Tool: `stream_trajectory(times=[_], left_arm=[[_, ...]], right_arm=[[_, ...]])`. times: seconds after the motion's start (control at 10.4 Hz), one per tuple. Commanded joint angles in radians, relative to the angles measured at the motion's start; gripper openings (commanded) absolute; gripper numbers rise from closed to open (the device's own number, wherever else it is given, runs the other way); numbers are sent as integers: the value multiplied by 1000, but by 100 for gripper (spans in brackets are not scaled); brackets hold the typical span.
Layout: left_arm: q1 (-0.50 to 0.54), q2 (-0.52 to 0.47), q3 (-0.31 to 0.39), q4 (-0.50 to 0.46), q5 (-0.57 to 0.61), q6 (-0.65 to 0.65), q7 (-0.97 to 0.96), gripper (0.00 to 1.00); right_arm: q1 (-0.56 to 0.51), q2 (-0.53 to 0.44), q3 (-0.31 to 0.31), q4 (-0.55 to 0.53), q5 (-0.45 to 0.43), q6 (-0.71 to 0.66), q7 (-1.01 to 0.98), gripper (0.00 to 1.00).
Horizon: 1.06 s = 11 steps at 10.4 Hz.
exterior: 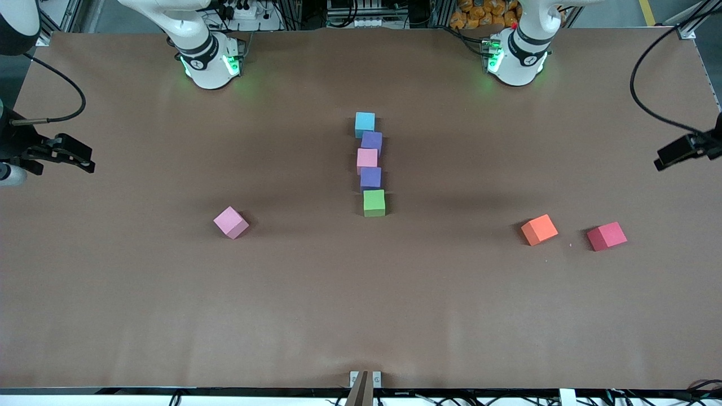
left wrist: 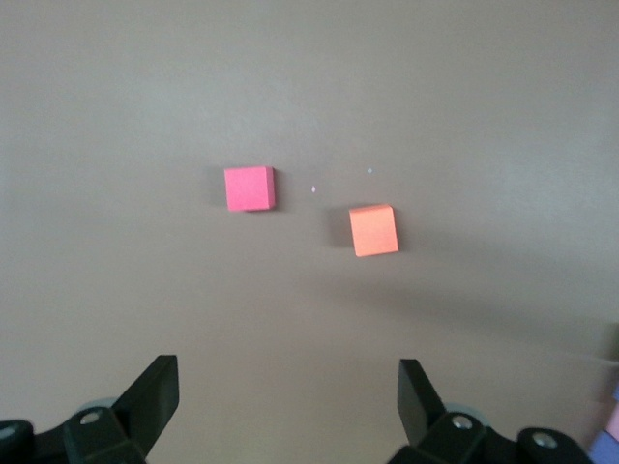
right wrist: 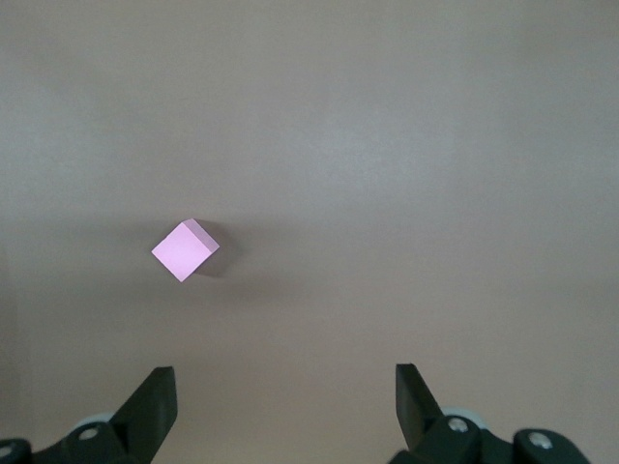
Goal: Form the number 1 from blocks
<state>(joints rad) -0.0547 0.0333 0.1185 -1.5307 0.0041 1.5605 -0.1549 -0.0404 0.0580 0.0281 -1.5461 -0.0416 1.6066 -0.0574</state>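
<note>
Five blocks form a slightly staggered column in the middle of the table, touching or nearly so. The light blue block point(exterior: 365, 124) is farthest from the front camera. Then come a purple block point(exterior: 371, 142), a pink block point(exterior: 367, 160), a second purple block point(exterior: 370, 178) and the green block point(exterior: 374, 203), which is nearest. My left gripper point(left wrist: 288, 372) hangs open and empty, high over the left arm's end of the table point(exterior: 660, 163). My right gripper point(right wrist: 285, 377) hangs open and empty, high over the right arm's end point(exterior: 87, 164).
A loose pink cube point(exterior: 230, 222) point(right wrist: 185, 249) lies turned at an angle toward the right arm's end. An orange cube point(exterior: 539, 229) point(left wrist: 373, 230) and a red cube point(exterior: 606, 235) point(left wrist: 250, 188) lie side by side toward the left arm's end.
</note>
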Motion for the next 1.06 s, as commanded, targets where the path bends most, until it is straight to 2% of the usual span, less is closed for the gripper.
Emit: stream_trajectory(times=[0.0,0.1,0.19,0.29,0.48,0.77,0.96], left_arm=[[90,-110,-69,-118,-67,33,-14,100],[92,-115,-98,-124,-62,33,-32,100],[111,-119,-158,-128,-41,30,-72,100],[105,-121,-199,-132,14,30,-118,100],[18,-110,-182,-134,33,33,-129,100],[-2,-98,-180,-128,33,35,-114,100],[-2,-93,-174,-120,30,33,-10,100]], right_arm=[[-21,-6,10,-2,17,-7,-9,100],[-21,-6,9,-2,17,-7,-10,100],[-21,-6,9,-3,17,-7,-9,100],[-21,-6,9,-3,17,-7,-10,100],[-24,-6,9,-3,17,-7,-13,100],[-24,-6,9,-3,17,-7,-15,100],[-24,-6,9,-3,17,-7,-13,100]])
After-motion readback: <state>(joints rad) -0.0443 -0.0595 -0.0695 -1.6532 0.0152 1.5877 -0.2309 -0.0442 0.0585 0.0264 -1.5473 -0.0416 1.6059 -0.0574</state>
